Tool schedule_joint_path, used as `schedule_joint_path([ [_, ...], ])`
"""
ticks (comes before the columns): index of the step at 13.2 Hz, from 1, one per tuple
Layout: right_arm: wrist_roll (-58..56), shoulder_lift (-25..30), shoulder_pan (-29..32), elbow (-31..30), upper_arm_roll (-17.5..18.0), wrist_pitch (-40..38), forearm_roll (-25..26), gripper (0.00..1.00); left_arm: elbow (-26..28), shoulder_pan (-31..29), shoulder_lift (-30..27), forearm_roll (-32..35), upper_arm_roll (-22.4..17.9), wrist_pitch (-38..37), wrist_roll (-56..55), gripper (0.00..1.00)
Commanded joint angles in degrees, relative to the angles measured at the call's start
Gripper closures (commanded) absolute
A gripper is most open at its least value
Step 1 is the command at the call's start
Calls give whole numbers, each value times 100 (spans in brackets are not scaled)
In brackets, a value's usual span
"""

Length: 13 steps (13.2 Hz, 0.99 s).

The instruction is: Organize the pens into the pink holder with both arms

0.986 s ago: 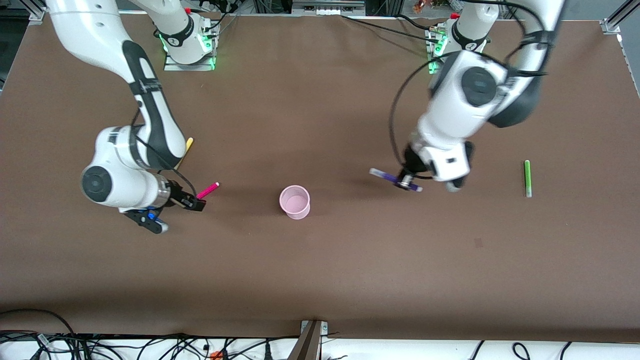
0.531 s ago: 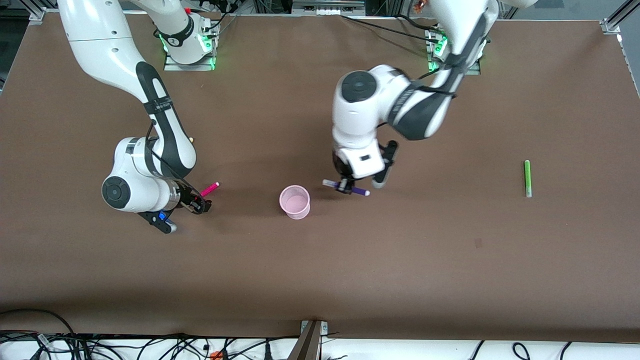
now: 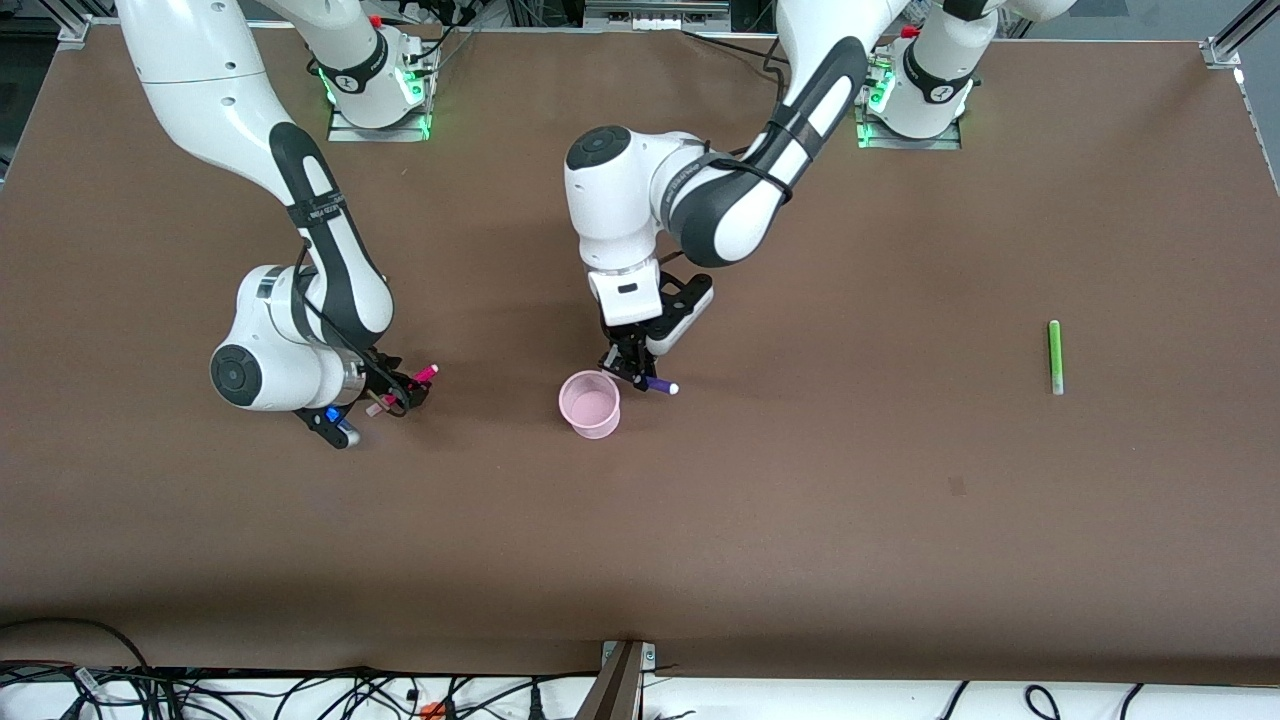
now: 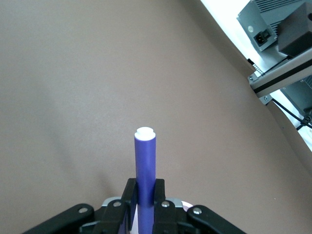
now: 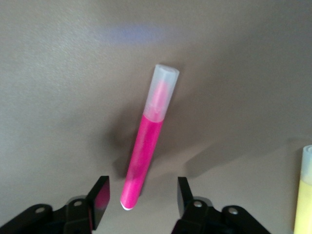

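Your left hand [image 3: 636, 377], pinching the purple pen [image 3: 655, 383], has swung in from the green pen's [image 3: 1054, 356] end to just above the pink holder's [image 3: 590, 404] rim; the holder stands mid-worktop. Your right hand [image 3: 398, 394] has closed in, fingers spread around the magenta pen [image 5: 144, 157]; the yellow pen [image 5: 303, 195] lies beside it.

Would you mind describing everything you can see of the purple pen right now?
The purple pen is a slim marker with a smooth, plastic-looking purple barrel and a white end cap. It is off the table, clamped between the fingers of the left gripper, which is shut on it. It lies roughly level, its capped end pointing toward the left arm's end of the table, its other end over the rim of the pink holder. Only the gripper touches it.
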State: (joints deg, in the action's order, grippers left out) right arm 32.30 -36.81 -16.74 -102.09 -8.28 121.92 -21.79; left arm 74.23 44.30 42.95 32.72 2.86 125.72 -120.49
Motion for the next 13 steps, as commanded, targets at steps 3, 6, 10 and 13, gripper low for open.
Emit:
schedule_joint_path([
  [3,49,113,-66,-268,19,305,-202,52,-760,255,617,849,-101,-65,-89,100],
  [6,-39,112,-66,-259,19,306,-229,74,-1121,308,890,1069,-101,-57,-71,100],
  [10,-39,95,-110,-242,54,315,-229,92,-1367,360,1145,1167,-136,-4,-28,100],
  [13,-100,287,-172,-93,54,44,-229,97,-1377,536,1163,1280,-382,101,-18,100],
])
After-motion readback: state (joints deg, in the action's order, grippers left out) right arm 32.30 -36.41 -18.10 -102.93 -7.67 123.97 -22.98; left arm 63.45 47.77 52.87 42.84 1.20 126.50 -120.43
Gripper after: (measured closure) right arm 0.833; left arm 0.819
